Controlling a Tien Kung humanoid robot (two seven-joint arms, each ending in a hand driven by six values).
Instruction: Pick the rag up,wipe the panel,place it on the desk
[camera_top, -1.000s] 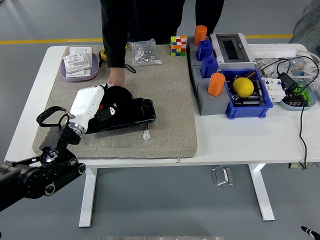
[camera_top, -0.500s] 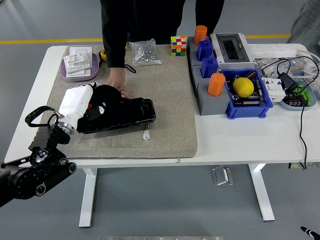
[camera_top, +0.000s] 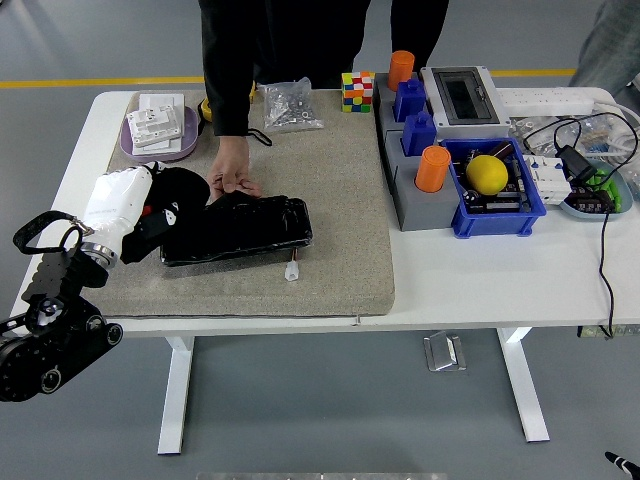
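A glossy black panel (camera_top: 245, 229) lies flat on the grey felt mat (camera_top: 320, 200). My left hand (camera_top: 150, 215), white-backed with black fingers, is shut on the black rag (camera_top: 182, 190) at the panel's left end. The rag bunches over the mat's left edge and partly over the panel's corner. A person's hand (camera_top: 235, 172) presses down on the panel's far edge just right of the rag. My right hand is out of view.
A small white connector (camera_top: 293, 270) lies in front of the panel. A purple tray (camera_top: 160, 128), a bag of screws (camera_top: 288, 105) and a colour cube (camera_top: 357, 90) sit at the back. A grey rack with orange cylinders (camera_top: 432, 168) and a blue bin (camera_top: 495, 185) stand right.
My left hand has slid left with the rag, from over the panel's middle-left to its left end. The person's hand, once partly hidden, now shows more fully on the panel's far edge.
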